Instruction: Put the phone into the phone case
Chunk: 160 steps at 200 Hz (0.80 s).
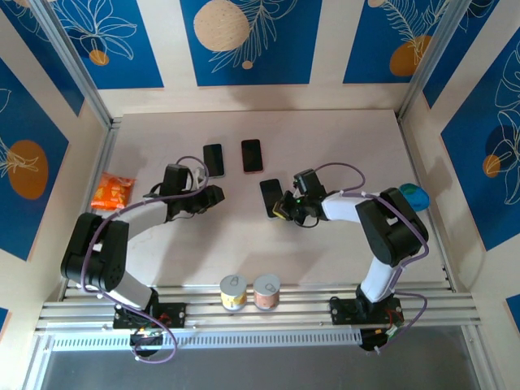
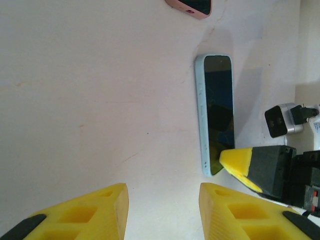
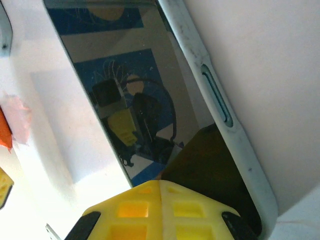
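Top external view: two arms reach from the near edge over a pale table [image 1: 341, 146]. The left arm bends up from its base at the near left corner and stretches toward the middle, ending in the left gripper [image 1: 213, 197]. The right arm rises from the near right, folds at a raised elbow and reaches left, so the right gripper [image 1: 282, 209] sits at the end of the phone [image 1: 270, 197] near the middle of the surface. In the left wrist view, the left gripper [image 2: 161, 192] hovers over bare table with its yellow jaws parted, holding nothing. Beyond it the dark-screened phone [image 2: 218, 105] lies flat inside the pale blue rim of the phone case [image 2: 200, 110], and the yellow tip of the right gripper [image 2: 237, 162] touches its nearer end. In the right wrist view, the right gripper [image 3: 160, 187] has its jaws pressed together, grasping nothing, tips over the glossy screen. Toward the far edge lie a black phone [image 1: 213, 159] and a pink-cased phone [image 1: 252, 155], with an orange packet [image 1: 111, 192] by the left edge.
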Tool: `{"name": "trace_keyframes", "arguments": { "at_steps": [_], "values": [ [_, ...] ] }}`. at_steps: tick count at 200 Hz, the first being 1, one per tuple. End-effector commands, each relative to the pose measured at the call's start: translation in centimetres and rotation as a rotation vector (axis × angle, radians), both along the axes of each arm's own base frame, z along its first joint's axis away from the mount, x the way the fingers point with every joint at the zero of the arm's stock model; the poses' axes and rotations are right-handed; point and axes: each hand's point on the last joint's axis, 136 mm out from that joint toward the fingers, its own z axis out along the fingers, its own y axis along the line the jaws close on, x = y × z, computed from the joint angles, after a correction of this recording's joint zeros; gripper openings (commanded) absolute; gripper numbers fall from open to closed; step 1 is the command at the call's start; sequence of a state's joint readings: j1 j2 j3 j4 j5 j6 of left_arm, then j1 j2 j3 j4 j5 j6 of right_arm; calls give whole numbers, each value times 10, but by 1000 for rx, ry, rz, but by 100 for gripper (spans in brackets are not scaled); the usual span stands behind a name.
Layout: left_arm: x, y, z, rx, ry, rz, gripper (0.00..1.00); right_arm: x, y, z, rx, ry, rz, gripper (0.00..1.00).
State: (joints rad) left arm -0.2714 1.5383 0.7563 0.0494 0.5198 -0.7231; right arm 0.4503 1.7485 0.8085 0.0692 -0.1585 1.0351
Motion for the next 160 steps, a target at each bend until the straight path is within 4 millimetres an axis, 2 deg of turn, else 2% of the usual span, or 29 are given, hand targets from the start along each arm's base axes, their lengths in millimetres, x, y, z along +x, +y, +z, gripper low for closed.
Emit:
{"name": "trace_keyframes", "arguments": {
  "at_steps": [1, 27, 90, 135, 160],
  "values": [
    [-5, 10, 1, 24, -5, 5, 42, -19, -54, -48, -190, 152, -131, 0],
    [-6, 14, 3, 37, -7, 10, 42, 2, -59, -43, -195, 129, -138, 0],
    [-12, 22, 10, 59, -13, 19, 42, 72, -64, -29, -191, 76, -114, 0],
    [-15, 30, 11, 97, -18, 22, 43, 120, -53, -28, -163, 65, -53, 0],
    [-15, 34, 10, 124, -23, 28, 43, 140, -44, -20, -153, 28, 2, 0]
  ]
}}
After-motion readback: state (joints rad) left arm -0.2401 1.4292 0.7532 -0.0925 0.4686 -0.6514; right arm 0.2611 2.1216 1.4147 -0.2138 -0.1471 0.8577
